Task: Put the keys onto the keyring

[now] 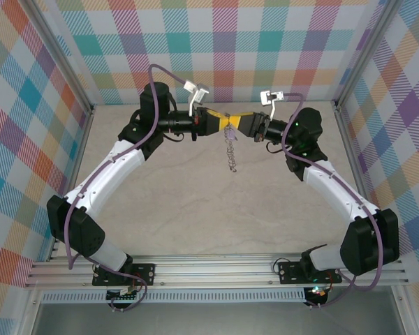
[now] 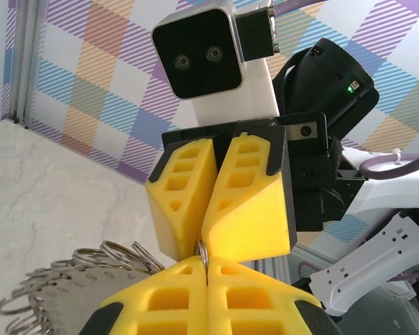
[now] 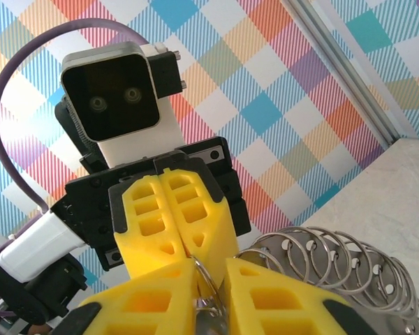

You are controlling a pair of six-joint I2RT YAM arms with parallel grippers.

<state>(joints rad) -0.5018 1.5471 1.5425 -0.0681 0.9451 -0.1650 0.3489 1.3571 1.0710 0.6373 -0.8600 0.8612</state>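
Checked walls (image 1: 265,42) in pastel colours close in a pale marbled table (image 1: 195,202). Above its far half the two arms meet tip to tip. The left gripper (image 1: 222,122) is fully closed, and in its wrist view the ring (image 2: 204,252) comes out as a thin wire from the seam between its yellow fingers. The right gripper (image 1: 235,123) faces it with its jaws drawn narrow. From the left wrist its tips seem still open around the same wire, so only the left gripper appears to hold the ring in the air, well clear of the table. Below the grip a string of silvery pieces (image 1: 230,150) hangs straight down. Seen from the right wrist, they fan out as a row of small loops (image 3: 335,262). I cannot pick out the key among them.

The ring looks like stiff, springy wire: light, smooth and likely to slip or twist between soft pads. The hanging pieces put most of the weight low, so it will probably swing and turn if the grip loosens. The best hold seems to be on bare wire, flat across the pads and close to the split. One gripper can then steady it while the other works the coil. A pinch on the loose pieces would give no control. Both grippers sit almost on one spot, which leaves little wire free between them.
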